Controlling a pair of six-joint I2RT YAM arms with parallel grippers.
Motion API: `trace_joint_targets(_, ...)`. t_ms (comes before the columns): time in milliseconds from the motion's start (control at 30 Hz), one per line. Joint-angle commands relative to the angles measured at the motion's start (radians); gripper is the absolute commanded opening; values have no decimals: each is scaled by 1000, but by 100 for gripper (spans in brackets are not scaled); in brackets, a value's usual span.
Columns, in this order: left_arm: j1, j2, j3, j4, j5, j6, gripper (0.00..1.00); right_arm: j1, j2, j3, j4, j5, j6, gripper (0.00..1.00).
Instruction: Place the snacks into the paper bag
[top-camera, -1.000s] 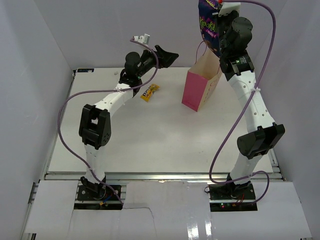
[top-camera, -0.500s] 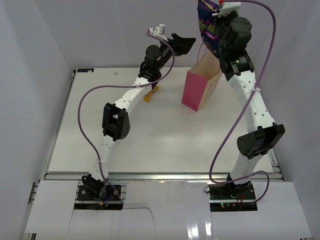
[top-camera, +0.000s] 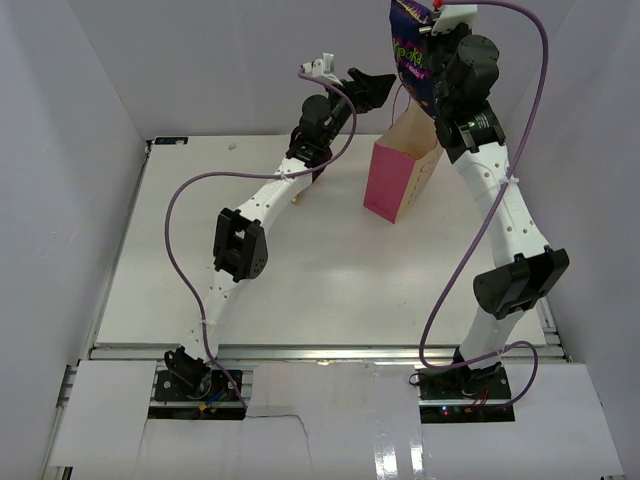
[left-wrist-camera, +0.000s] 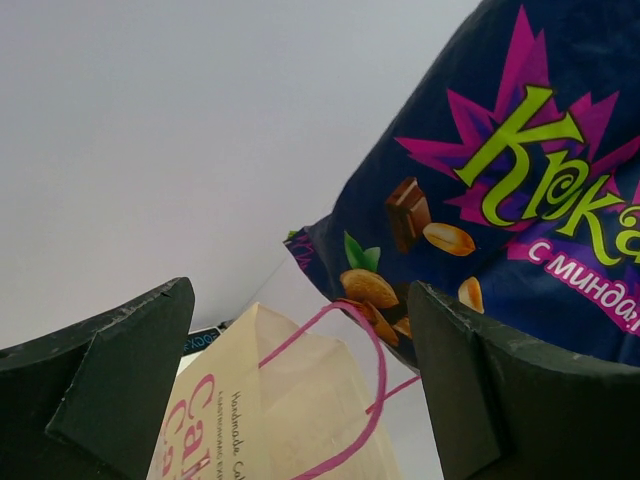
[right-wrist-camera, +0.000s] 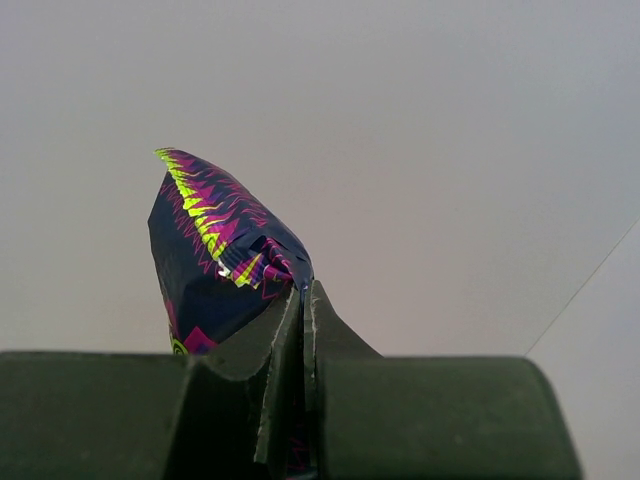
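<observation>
The dark blue-purple snack bag (top-camera: 412, 55) hangs high above the open mouth of the pink paper bag (top-camera: 398, 180). My right gripper (top-camera: 436, 18) is shut on its top edge; in the right wrist view the fingers (right-wrist-camera: 303, 300) pinch the crimped seam of the snack bag (right-wrist-camera: 210, 250). My left gripper (top-camera: 375, 86) is open, raised beside the paper bag's top on its left. The left wrist view shows the tan side and a pink handle of the paper bag (left-wrist-camera: 290, 400) beyond my open left gripper (left-wrist-camera: 300, 345), with the snack bag (left-wrist-camera: 500, 190) above. Nothing sits between those fingers.
The paper bag stands upright at the back right of the white table (top-camera: 300, 270). White walls (top-camera: 60, 150) close in the left, right and back. My left arm (top-camera: 240, 245) stretches diagonally across the table's left half, with a purple cable looping beside it.
My left arm has swung right and forward, bringing its open gripper up to the paper bag and covering the yellow packet. The right gripper holds the snack bag almost in place.
</observation>
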Motion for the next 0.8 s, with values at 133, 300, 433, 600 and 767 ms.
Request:
trace_joint_targets(133, -37, -5, 55, 10, -25, 2, 98, 32, -117, 41, 183, 2, -5, 8)
trace_joint_targets(300, -44, -6, 54, 10, -15, 4, 98, 41, -134, 21, 181, 4, -5, 8)
trace_joint_targets(433, -52, -8, 55, 13, -13, 0, 98, 51, -155, -1, 181, 4, -8, 8)
trace_joint_targets(600, -53, -11, 55, 15, -13, -3, 98, 61, -197, -47, 167, -1, 4, 8)
trace_joint_targets(767, -58, -13, 55, 18, -10, -3, 98, 66, -229, -82, 149, -4, 27, 8)
